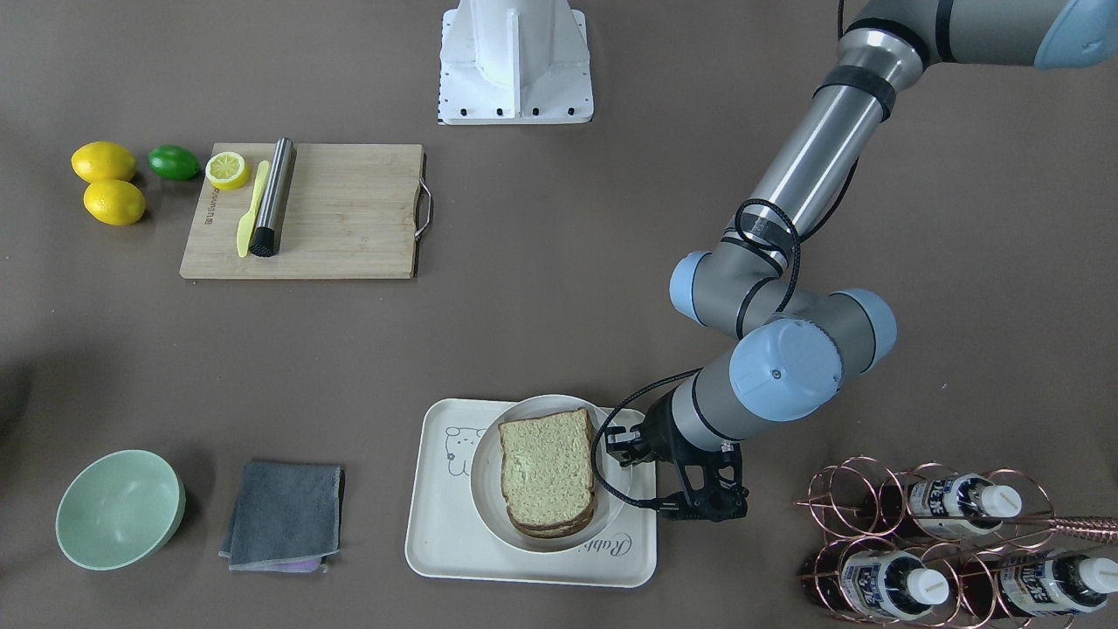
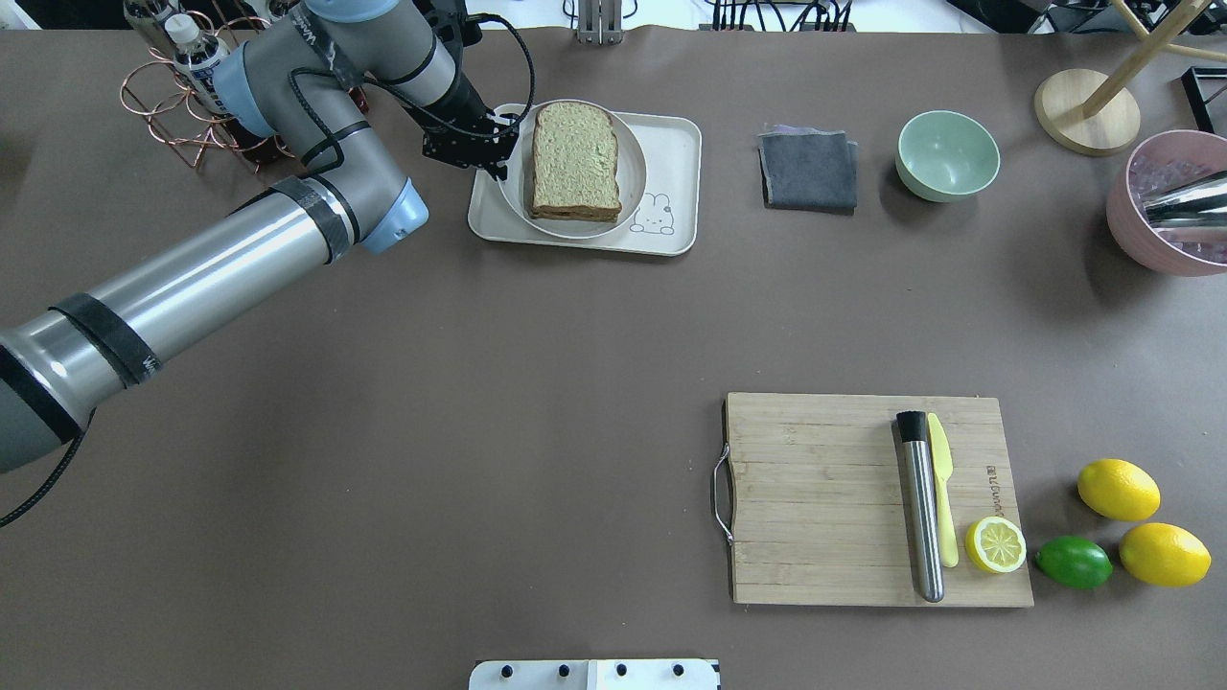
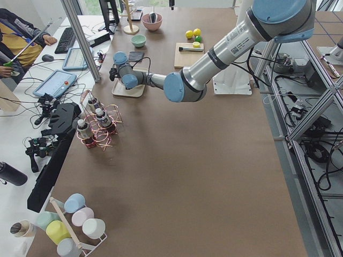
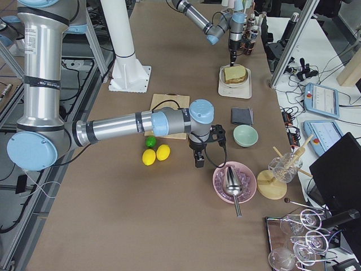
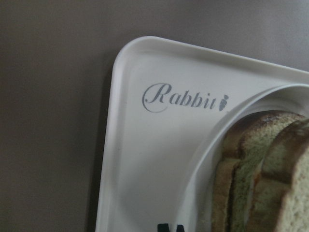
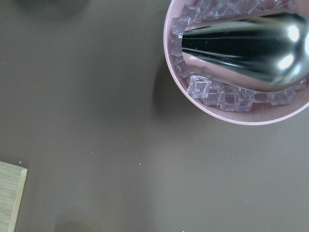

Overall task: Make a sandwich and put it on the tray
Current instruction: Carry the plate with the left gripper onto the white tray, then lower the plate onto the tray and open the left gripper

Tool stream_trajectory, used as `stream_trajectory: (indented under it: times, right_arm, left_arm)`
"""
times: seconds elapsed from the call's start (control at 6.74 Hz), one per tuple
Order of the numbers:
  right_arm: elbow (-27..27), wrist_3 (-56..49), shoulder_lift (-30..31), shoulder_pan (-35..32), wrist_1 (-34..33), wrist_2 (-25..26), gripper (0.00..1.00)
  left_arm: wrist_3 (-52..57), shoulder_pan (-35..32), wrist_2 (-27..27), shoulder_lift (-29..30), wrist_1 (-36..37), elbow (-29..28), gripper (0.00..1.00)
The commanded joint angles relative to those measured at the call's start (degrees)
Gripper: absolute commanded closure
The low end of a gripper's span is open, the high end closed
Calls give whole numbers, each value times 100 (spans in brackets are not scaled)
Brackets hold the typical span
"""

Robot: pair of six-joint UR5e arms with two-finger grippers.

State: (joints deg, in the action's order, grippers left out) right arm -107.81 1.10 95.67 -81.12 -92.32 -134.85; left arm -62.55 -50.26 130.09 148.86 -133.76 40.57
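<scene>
- I see the sandwich [image 1: 548,467] sitting on a white plate [image 1: 485,491], both slices stacked, and the plate lies on the tray [image 1: 437,524].
- My left gripper [image 1: 618,443] is low at the plate's rim, over the tray's "Rabbit" corner. Its jaws are nearly closed.
- My right gripper [image 4: 198,160] hangs near the pink bowl [image 4: 217,183], and I cannot tell its jaw state.

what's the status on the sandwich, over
Left gripper at the plate rim, jaws nearly closed. Right gripper near the pink bowl, state unclear. Sandwich on plate, plate on tray. Nothing blocking.
</scene>
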Motion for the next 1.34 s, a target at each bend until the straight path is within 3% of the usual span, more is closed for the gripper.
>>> stream_trajectory:
  times: [0.0,0.74,0.89,1.19]
  right_arm:
    - [-3,22,-5,0,4,2,0]
    - [-38,39,30,9,-5,-7,0]
    - [-47,39,39,0,-5,-15,0]
    - [-65,48,30,9,-14,-33,0]
  left_arm:
    - [15,16,-124,82,-124,-189,100]
    - [-11,245,-606,82,-335,-199,100]
    - [-29,245,-634,82,-335,-199,73]
    - [-99,228,-625,73,-370,-146,32]
